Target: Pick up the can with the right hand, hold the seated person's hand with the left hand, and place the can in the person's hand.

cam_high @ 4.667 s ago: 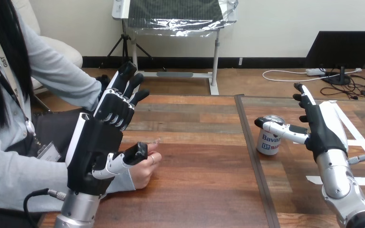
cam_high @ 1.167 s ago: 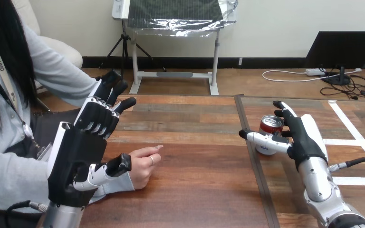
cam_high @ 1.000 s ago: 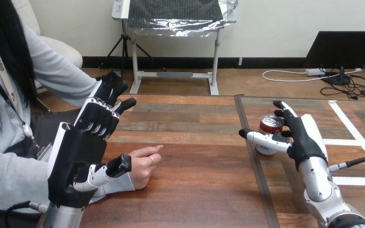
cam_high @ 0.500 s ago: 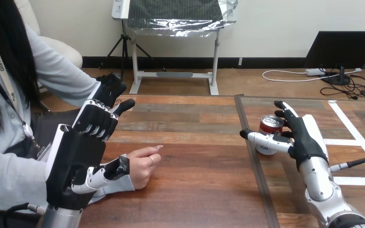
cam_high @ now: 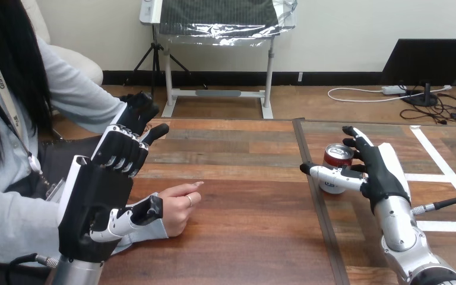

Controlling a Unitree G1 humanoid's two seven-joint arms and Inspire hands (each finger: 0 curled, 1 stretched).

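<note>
Around the can (cam_high: pixel 336 159), the right hand (cam_high: pixel 383 172) stands open, perhaps touching; closing comes next. Left hand (cam_high: pixel 98 190) hovers open by the person's hand (cam_high: pixel 178 208).

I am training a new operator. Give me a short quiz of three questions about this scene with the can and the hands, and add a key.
1. True or false: the can lies on its side.
2. Which robot arm has its thumb in front of the can? A) left B) right
3. Fill in: the person's hand rests on the ____.
Key: 1 false, it stands upright. 2 B, the right hand, with its fingers open. 3 table.
</note>
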